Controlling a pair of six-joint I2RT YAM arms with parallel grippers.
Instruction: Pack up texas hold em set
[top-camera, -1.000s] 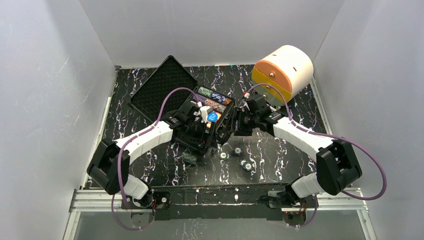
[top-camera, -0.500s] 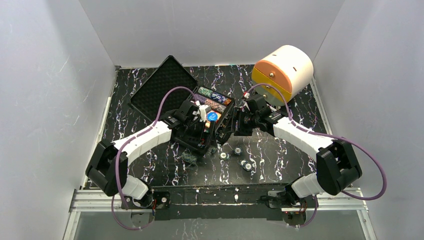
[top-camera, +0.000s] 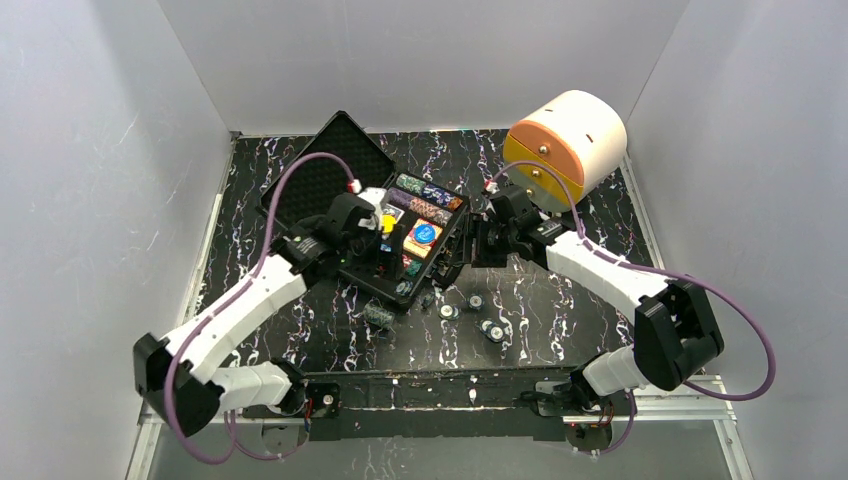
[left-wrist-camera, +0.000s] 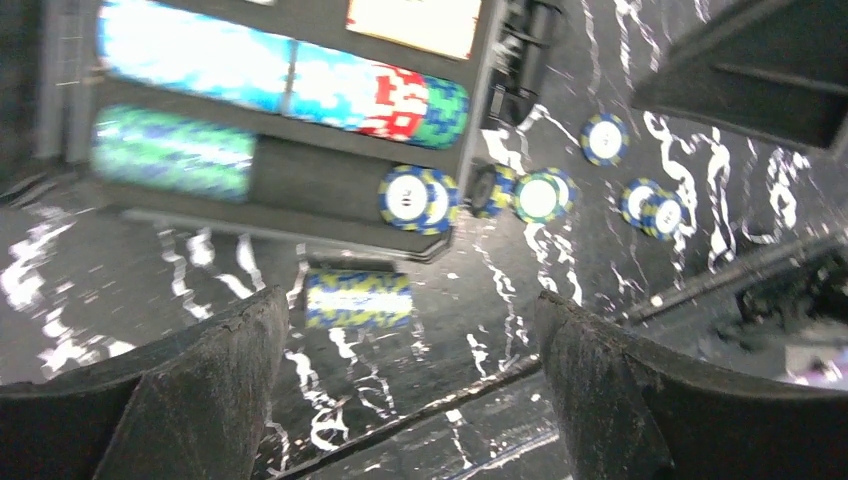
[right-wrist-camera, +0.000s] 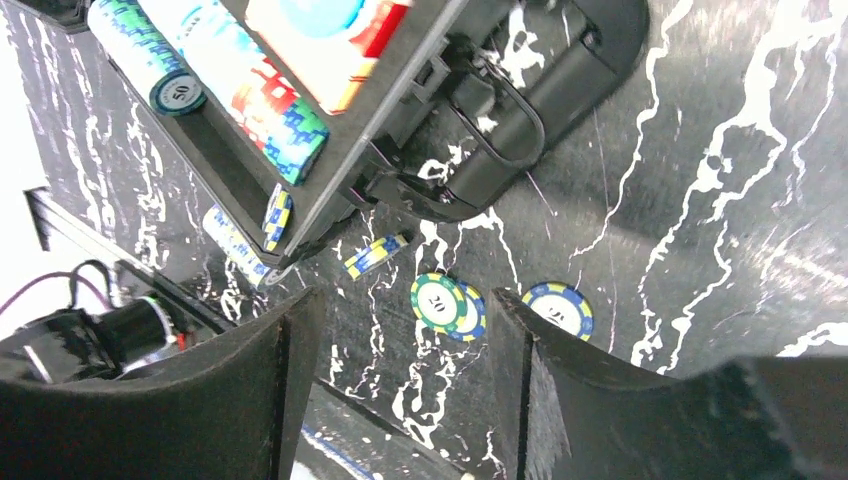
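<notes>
The open black poker case (top-camera: 455, 215) lies mid-table with rows of chips (top-camera: 425, 192) and a card deck (top-camera: 422, 237) in it. Its lid (top-camera: 325, 177) lies open to the back left. My left gripper (top-camera: 382, 243) hovers over the case's left part, open and empty. In the left wrist view (left-wrist-camera: 410, 390) a short blue-yellow chip stack (left-wrist-camera: 358, 298) lies on the table below the case, with loose chips (left-wrist-camera: 538, 196) to the right. My right gripper (top-camera: 470, 250) is open and empty beside the case's right side, near its handle (right-wrist-camera: 500, 130). Loose chips (right-wrist-camera: 440, 300) lie on the table beyond its fingers.
A large cream and orange cylinder (top-camera: 565, 140) stands at the back right. Several loose chips (top-camera: 490, 328) and a small chip stack (top-camera: 380, 313) lie on the black marbled table in front of the case. White walls close in both sides.
My left arm has pulled back and to the left, off the middle of the case, so the card deck shows more. The right arm has barely moved.
</notes>
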